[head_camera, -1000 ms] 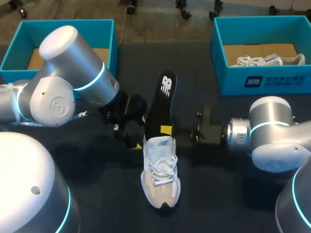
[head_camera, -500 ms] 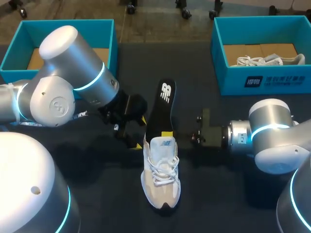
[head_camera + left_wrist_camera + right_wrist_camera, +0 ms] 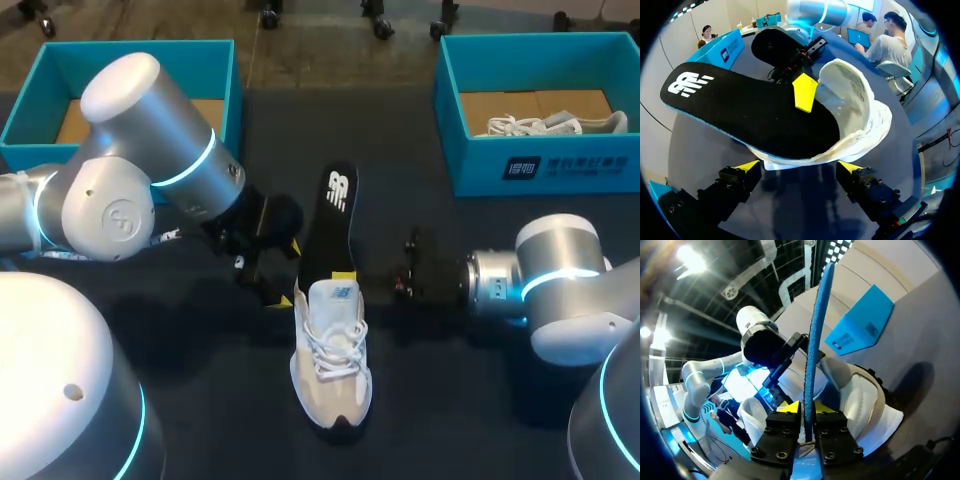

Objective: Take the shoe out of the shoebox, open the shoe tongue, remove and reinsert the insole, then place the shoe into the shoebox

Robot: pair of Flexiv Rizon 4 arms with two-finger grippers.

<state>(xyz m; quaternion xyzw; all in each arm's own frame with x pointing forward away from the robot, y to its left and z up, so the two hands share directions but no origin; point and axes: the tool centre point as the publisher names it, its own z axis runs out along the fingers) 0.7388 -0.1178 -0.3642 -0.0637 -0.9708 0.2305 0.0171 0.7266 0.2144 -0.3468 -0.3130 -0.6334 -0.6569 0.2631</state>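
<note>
1. Right tool [image 3: 345,276]: pinched narrow on one long edge of the insole [image 3: 335,215], just where it leaves the shoe's collar.
2. Left tool [image 3: 799,167]: spread wide beside the shoe's heel. No contact is visible and it holds nothing.
3. Shoe [image 3: 330,360]: sole down on the counter [image 3: 450,400] between the two arms, toe toward the robot. The insole's front part sits inside. Its logo end sticks out over the heel toward the far side, clear of the counter.
4. Right shoebox [image 3: 500,165] and left shoebox [image 3: 235,70]: both well apart from the shoe.
5. Judgement: the insole step is in hand. Whether it is coming out or going back in, I cannot tell from this moment.
6. Method: move the insole along the shoe's long axis at a shallow angle. It looks like thin foam, so a push from far back would probably buckle it, and the grip close to the collar suits it.
7. Method: close the left tool on the heel first. The shoe looks light and is likely to slide or tip with the insole's drag.
8. Risk: the leading edge may catch under the tongue or laces. A twist in the right tool's grip would jam it against the side wall.
</note>
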